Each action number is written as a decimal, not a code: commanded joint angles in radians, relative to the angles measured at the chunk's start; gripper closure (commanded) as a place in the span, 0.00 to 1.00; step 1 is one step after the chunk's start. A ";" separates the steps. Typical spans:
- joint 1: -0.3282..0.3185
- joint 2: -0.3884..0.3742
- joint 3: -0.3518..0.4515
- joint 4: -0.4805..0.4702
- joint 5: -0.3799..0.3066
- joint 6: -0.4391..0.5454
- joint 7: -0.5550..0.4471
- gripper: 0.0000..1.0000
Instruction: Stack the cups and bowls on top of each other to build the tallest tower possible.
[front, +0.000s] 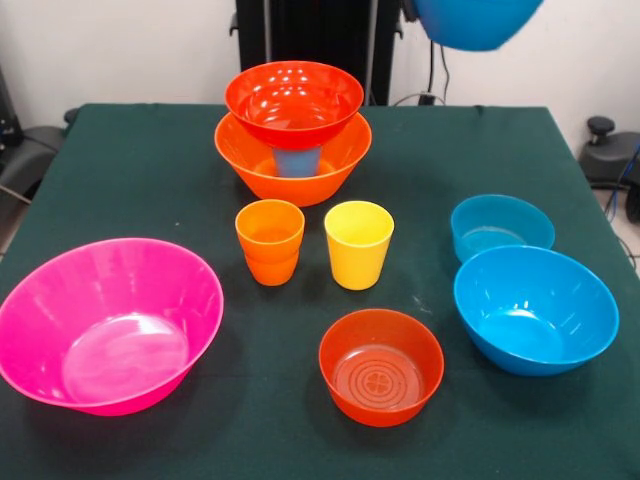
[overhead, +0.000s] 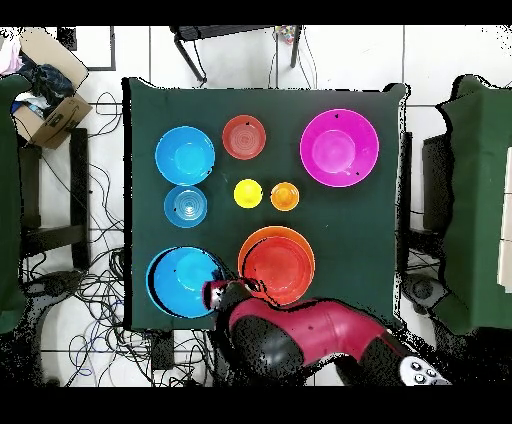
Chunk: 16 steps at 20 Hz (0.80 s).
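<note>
The tower has the big orange bowl (front: 250, 165) (overhead: 262, 240) as its base, a blue cup (front: 296, 161) standing inside it, and a red-orange bowl (front: 293, 100) (overhead: 280, 268) resting on top. A larger blue bowl (front: 478, 22) (overhead: 184, 281) hangs in the air beside the tower, with my gripper (overhead: 213, 293) shut on its rim. Standing loose on the table are the orange cup (front: 270, 240) (overhead: 285, 196), the yellow cup (front: 358, 243) (overhead: 248, 193), a pink bowl (front: 108, 325) (overhead: 340, 148), a second red-orange bowl (front: 381, 365) (overhead: 243, 137), a small blue bowl (front: 501, 227) (overhead: 186, 205) and another larger blue bowl (front: 535, 308) (overhead: 185, 155).
A dark green cloth covers the table (front: 150, 180) (overhead: 380, 250). My red arm (overhead: 300, 340) reaches in over the table's edge by the tower. A cardboard box (overhead: 50, 110) sits on the floor off one corner, among cables.
</note>
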 joint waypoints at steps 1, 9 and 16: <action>-0.135 -0.019 0.298 0.038 0.047 0.250 -0.146 1.00; -0.262 0.032 0.296 -0.024 -0.098 0.379 -0.234 1.00; -0.367 0.142 0.272 -0.040 -0.267 0.407 -0.279 1.00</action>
